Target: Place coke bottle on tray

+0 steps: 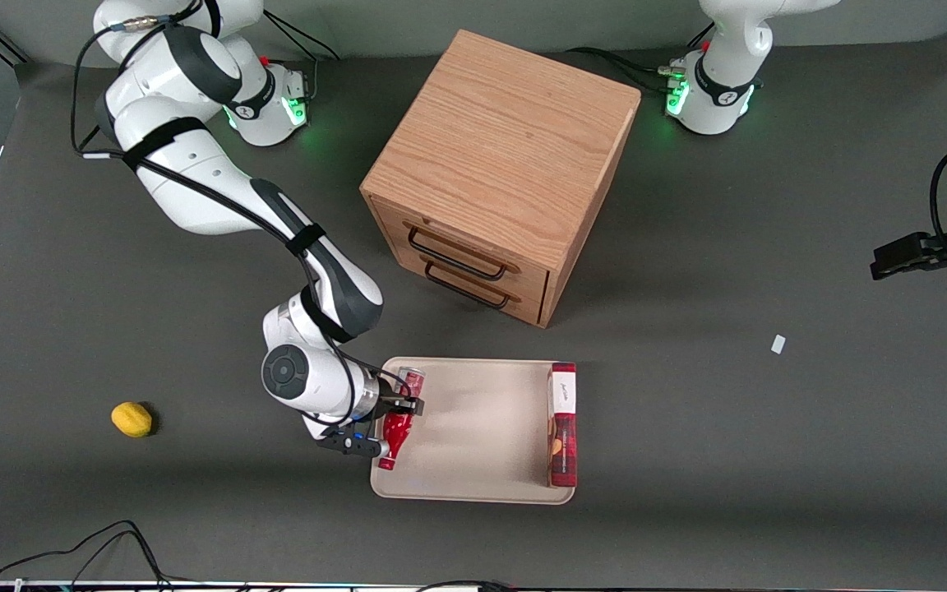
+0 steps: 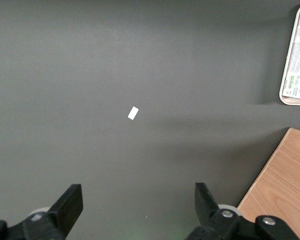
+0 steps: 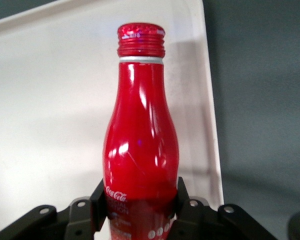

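Observation:
My right gripper [image 1: 404, 404] is shut on the coke bottle [image 1: 397, 431], a slim red bottle with white lettering. The bottle lies level over the end of the beige tray [image 1: 482, 448] nearest the working arm, with its red cap pointing toward the front camera. I cannot tell whether it touches the tray. In the right wrist view the bottle [image 3: 140, 145] stands between the two black fingers [image 3: 99, 200], which press on its lower body, with the tray [image 3: 45, 110] under it.
A red plaid box [image 1: 562, 423] lies on the tray's end toward the parked arm. A wooden two-drawer cabinet [image 1: 498, 173] stands farther from the front camera. A yellow lemon [image 1: 131, 418] lies toward the working arm's end. A small white scrap [image 1: 778, 344] lies on the table.

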